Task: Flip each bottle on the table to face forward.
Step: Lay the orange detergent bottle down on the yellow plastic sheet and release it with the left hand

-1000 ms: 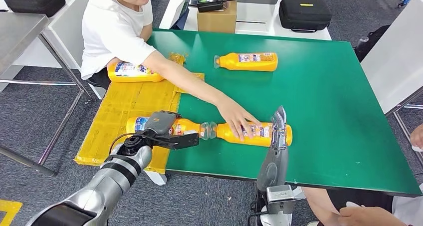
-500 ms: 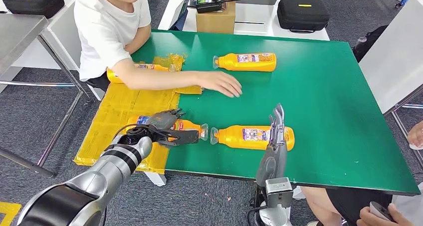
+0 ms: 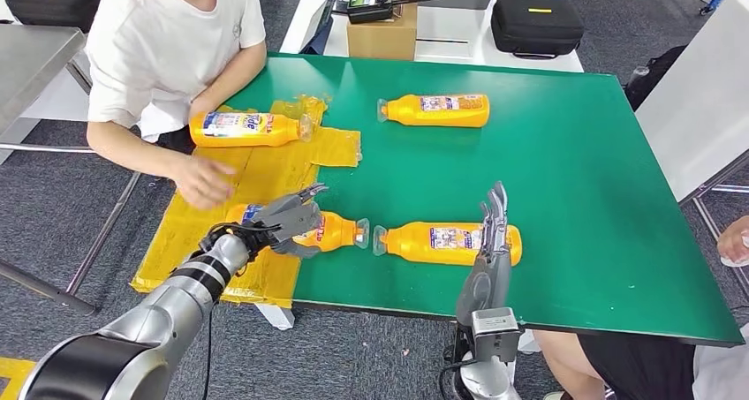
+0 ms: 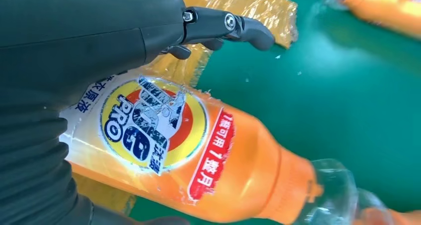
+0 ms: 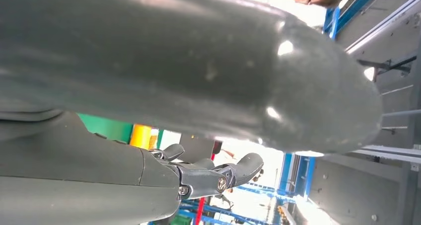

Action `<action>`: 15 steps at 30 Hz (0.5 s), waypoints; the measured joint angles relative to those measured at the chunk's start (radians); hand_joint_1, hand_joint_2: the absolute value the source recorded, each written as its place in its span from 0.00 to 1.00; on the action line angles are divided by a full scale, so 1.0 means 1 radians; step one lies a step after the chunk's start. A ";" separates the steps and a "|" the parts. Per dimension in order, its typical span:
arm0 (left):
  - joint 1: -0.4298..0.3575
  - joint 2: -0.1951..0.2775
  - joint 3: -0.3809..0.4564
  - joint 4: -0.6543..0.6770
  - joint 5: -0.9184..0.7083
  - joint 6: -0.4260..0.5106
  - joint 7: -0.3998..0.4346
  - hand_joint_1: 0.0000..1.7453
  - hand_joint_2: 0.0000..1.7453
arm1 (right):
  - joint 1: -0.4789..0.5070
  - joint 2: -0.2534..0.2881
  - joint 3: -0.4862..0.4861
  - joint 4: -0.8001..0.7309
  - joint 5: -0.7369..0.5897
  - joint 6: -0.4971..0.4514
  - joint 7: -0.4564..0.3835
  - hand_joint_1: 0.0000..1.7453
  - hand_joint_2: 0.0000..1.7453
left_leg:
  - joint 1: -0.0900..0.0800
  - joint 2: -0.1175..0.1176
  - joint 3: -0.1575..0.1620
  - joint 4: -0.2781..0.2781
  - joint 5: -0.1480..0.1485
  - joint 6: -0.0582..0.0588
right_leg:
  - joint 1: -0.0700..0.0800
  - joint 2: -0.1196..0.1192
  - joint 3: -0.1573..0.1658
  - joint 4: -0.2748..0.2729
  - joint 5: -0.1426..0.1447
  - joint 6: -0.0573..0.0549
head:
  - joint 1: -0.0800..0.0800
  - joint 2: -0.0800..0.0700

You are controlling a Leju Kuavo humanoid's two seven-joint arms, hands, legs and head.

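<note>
Left hand: the left hand [image 3: 287, 216] lay over the near-left bottle [image 3: 329, 231], fingers [image 4: 233, 27] spread across its body; whether they actually clasped it could not be told.
Near-left bottle: orange, lying on its side under those fingers, clear cap pointing away from the palm toward the next bottle's cap.
Its label: a round yellow and red badge reading "PRO" [image 4: 149, 123], with a red strip of Chinese characters beside it [image 4: 212, 155]; the rest was hidden by the hand.
Right hand: the right hand [image 3: 491, 228] stood edge-on, fingers straight and close together, holding nothing, high above the table, across the view of the near-right bottle [image 3: 446, 242].
Near-right bottle: on its side behind those fingertips, its label too small to read.
Far bottles: one [image 3: 435, 109] lay well beyond the right fingers on the green table [image 3: 601, 179]; another [image 3: 243, 128] lay beyond the left fingers on yellow sheeting [image 3: 230, 184], its blue lettering unclear.
Person: a white-shirted person's hand [image 3: 201, 181] was moving over the yellow sheeting, left of the left fingers; the head was cut off.
</note>
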 joint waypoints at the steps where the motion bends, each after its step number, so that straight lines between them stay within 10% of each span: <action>1: 0.016 0.000 0.013 -0.019 0.039 -0.006 -0.027 0.00 1.00 | 0.002 -0.001 0.000 0.000 -0.001 -0.004 0.000 0.00 0.00 | 0.000 0.000 0.000 0.000 0.000 0.000 | 0.000 0.000 0.000 0.000 0.000 0.000 | 0.000 0.000; 15: 0.358 0.003 0.065 -0.645 0.601 -0.096 -0.100 0.00 1.00 | 0.032 -0.030 0.001 0.000 0.027 -0.062 0.000 0.00 0.00 | 0.000 0.000 -0.011 0.000 0.000 0.000 | 0.000 0.000 -0.011 0.000 0.000 0.000 | 0.000 0.000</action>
